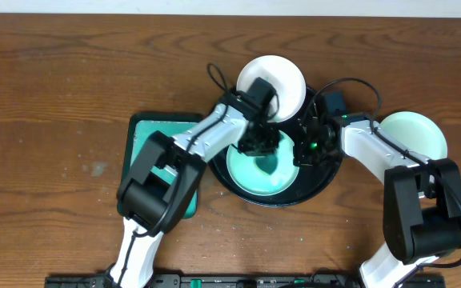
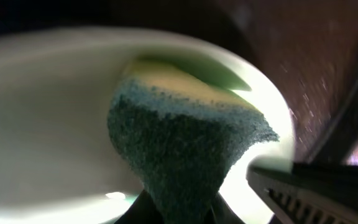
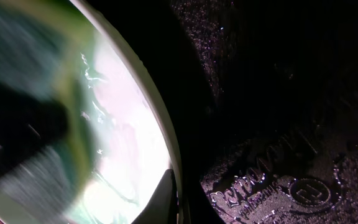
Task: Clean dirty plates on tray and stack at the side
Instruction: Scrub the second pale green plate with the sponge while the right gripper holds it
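A pale green plate point(image 1: 272, 178) with teal smears lies in the black tray point(image 1: 326, 178). My left gripper point(image 1: 260, 145) is shut on a green-and-yellow sponge point(image 2: 185, 140) pressed onto this plate point(image 2: 42, 124). My right gripper point(image 1: 304, 150) is shut on the plate's right rim point(image 3: 143, 118), one finger on the inner side, with the tray's textured bottom point(image 3: 278, 124) beside it. A white plate point(image 1: 274, 78) sits at the tray's far edge. A third, pale green plate point(image 1: 414, 133) lies on the table to the right.
A teal rectangular tray point(image 1: 157, 128) with a dark rim lies left of the black tray, partly under my left arm. The table is brown wood point(image 1: 54, 96). Cables loop above the black tray near the white plate.
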Available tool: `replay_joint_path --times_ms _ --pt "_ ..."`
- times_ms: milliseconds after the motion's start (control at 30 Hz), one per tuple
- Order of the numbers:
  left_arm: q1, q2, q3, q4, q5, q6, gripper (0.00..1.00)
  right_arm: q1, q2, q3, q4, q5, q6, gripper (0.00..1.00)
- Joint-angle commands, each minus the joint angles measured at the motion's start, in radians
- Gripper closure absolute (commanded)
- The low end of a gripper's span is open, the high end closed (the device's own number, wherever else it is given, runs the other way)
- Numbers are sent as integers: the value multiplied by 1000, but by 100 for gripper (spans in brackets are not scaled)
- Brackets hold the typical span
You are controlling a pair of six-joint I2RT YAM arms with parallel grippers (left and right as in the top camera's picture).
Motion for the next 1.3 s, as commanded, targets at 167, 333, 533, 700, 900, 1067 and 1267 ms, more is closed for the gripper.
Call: replay_joint_path --times_ms 167,333,533,700,900,1067,1267 --pt "-71 39 -13 -47 68 6 84 6 40 -15 -13 74 4 99" --pt "-43 38 -12 -162 -79 -84 93 6 40 -15 -17 74 4 99" --pt "13 38 0 -314 -358 -117 93 6 40 -15 -18 74 3 99" --pt "51 36 70 -415 -539 -114 93 6 40 -15 -17 75 -2 99" --pt "60 37 114 -408 -683 24 92 6 40 -15 -13 75 -3 99" --pt "49 45 90 -328 -505 34 92 6 40 -15 -13 75 -11 99" --pt "19 117 61 -180 -53 34 92 6 40 -15 -14 75 -11 99"
